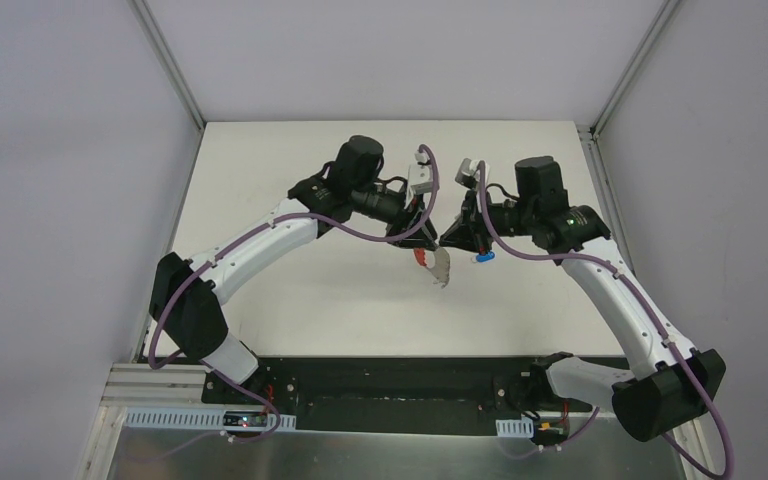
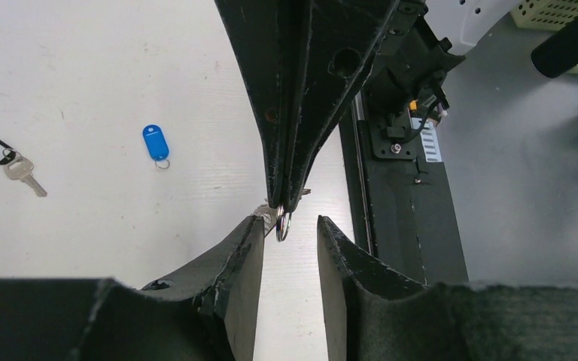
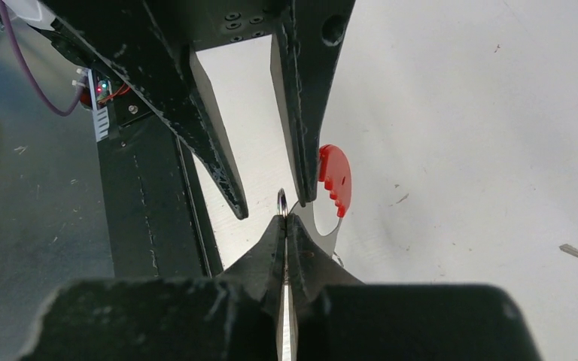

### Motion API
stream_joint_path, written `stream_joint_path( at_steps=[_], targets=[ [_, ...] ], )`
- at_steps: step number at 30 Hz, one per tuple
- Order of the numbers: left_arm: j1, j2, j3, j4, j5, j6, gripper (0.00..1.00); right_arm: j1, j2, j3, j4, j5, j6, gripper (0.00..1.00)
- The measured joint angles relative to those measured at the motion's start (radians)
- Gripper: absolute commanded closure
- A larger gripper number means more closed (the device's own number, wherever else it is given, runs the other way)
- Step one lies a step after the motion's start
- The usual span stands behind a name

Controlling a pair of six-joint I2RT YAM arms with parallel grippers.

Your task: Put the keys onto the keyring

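My right gripper (image 3: 286,218) was pinched shut on a small ring of the keyring (image 3: 336,180), with my left gripper (image 2: 290,222) open astride it. The silver key (image 2: 24,171) and blue key (image 2: 155,141) tag lay untouched on the table (image 2: 83,75). Threading hadn't begun, and I judged the left should close on the ring next.

I read this as a robotics lab cell. A bare white table (image 1: 290,300) is boxed in by plain pale panels (image 1: 60,150) on aluminium struts (image 1: 165,60). At the near edge I see a black base plate (image 1: 390,385), slotted cable ducts (image 1: 175,418) and exposed purple cables (image 1: 165,310).
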Motion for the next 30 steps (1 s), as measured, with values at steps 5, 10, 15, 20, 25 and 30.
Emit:
stream_joint_path(
  at_steps=[5,10,15,20,25,30],
  targets=[
    [-0.004,0.0,0.003,-0.03,0.005,0.027,0.77,-0.007,0.0,0.0,0.012,-0.023,0.018,1.0],
    [-0.004,0.008,0.032,-0.037,0.006,0.029,0.78,-0.012,0.0,0.0,0.016,-0.035,0.026,1.0],
    [-0.005,0.01,0.053,-0.037,0.007,0.028,0.88,-0.018,0.0,-0.009,0.023,-0.039,0.029,1.0],
    [-0.005,0.022,0.054,-0.037,0.007,0.029,0.9,-0.024,0.0,-0.014,0.026,-0.053,0.038,1.0],
    [-0.009,0.025,0.055,-0.051,0.006,0.043,0.92,-0.03,0.0,-0.016,0.029,-0.061,0.049,1.0],
    [-0.01,0.025,0.054,-0.055,0.005,0.049,1.0,-0.034,0.0,-0.021,0.029,-0.072,0.054,1.0]
  ],
)
